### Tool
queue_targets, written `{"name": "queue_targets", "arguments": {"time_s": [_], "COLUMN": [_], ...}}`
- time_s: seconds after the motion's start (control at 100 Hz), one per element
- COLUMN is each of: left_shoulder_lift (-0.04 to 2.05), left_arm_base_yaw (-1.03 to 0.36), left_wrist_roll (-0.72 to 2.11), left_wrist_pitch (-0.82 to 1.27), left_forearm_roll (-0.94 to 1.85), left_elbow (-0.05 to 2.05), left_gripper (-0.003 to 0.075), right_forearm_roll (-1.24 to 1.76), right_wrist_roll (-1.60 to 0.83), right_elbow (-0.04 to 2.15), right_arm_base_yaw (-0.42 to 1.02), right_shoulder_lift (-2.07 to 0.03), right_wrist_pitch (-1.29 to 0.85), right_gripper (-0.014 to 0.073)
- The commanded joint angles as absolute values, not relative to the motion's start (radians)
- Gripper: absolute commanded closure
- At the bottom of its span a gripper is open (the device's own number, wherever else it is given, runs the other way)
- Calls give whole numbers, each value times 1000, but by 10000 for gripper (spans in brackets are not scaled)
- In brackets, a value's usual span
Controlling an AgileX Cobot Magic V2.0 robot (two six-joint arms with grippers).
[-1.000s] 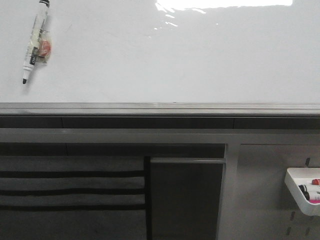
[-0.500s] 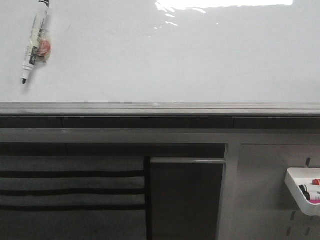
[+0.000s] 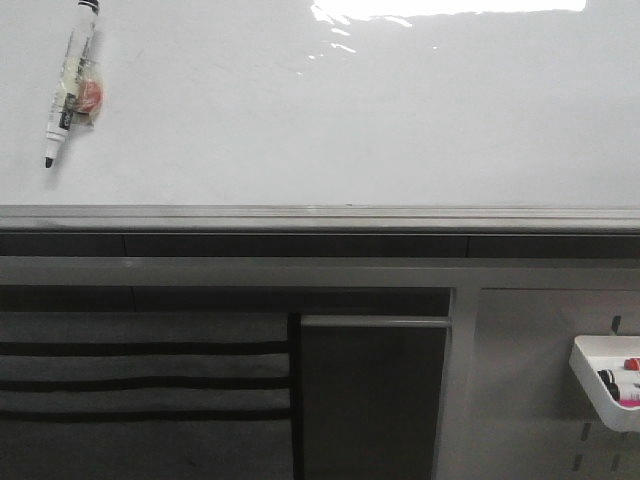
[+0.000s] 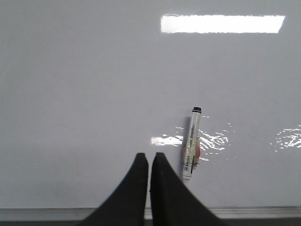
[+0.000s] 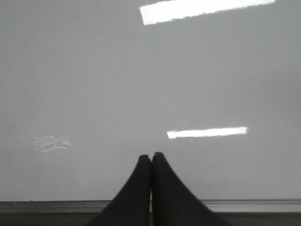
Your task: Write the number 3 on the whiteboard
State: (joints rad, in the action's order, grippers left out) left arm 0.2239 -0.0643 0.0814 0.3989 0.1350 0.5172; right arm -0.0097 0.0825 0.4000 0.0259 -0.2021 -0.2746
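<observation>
whiteboard [image 3: 380, 120]: broad bare surface across middle and right, open to pass | marker [image 3: 70, 85]: lying on board at far left, small red wrapped item beside it | edge rail [image 3: 320, 214]: runs along near edge | marker tray [image 3: 605, 385]: below, far right, well apart from board

1. The whiteboard [image 3: 380, 110] was a large glossy white board, bare of writing, with bright glare near its far edge.
2. Its grey metal edge rail [image 3: 320, 214] ran along the near side.
</observation>
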Motion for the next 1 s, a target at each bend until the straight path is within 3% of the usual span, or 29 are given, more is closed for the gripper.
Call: {"name": "queue_targets", "arguments": {"time_s": [0.0, 0.42, 0.5, 0.59, 0.71, 0.79, 0.99], "left_shoulder_lift": [242, 242, 242, 242, 242, 242, 242], "left_arm_base_yaw": [-62, -62, -62, -62, -62, -62, -62], "left_wrist_roll": [82, 82, 82, 82, 82, 82, 82], "left_wrist_pitch": [332, 332, 330, 331, 332, 330, 330], "left_forearm_roll": [140, 138, 118, 56, -8, -8, -8], "left_elbow": [551, 551, 551, 551, 551, 551, 551], "left_gripper": [738, 738, 734, 646, 409, 284, 285], "right_forearm_roll": [-23, -23, -23, -23, -23, -23, -23], "right_wrist_roll": [79, 79, 79, 79, 79, 79, 79], "right_elbow": [437, 437, 437, 437, 437, 437, 437], "right_arm_base_yaw": [20, 20, 20, 20, 20, 20, 20], "right_shoulder_lift": [-224, -224, -224, -224, -224, -224, -224], "right_wrist_pitch": [-196, -198, -202, -197, -195, -195, -195], "right_gripper": [668, 668, 629, 492, 221, 132, 116]}}
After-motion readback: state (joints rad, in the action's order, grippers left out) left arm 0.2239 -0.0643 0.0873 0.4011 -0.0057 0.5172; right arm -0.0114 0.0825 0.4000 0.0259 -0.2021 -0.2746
